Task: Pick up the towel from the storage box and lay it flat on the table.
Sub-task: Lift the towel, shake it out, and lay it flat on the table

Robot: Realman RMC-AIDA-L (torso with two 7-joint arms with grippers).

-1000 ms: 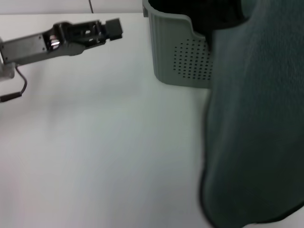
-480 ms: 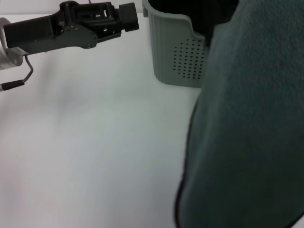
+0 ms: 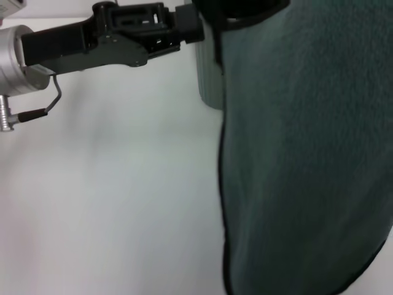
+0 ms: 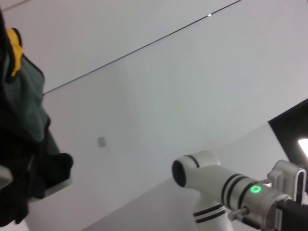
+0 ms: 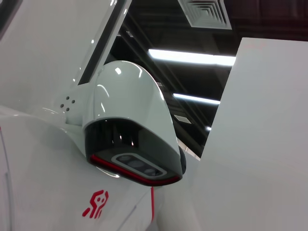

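While hanging in the air, fills the right half of the head view: towel, black-edged, hiding most of the storage box behind. Left tool reaching to its upper edge over the white worktop; grip state cannot be told. Right tool unseen.

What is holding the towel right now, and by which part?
The towel hangs above the table. The left gripper is at its upper left edge; whether it grips there cannot be told. The right gripper is out of view.
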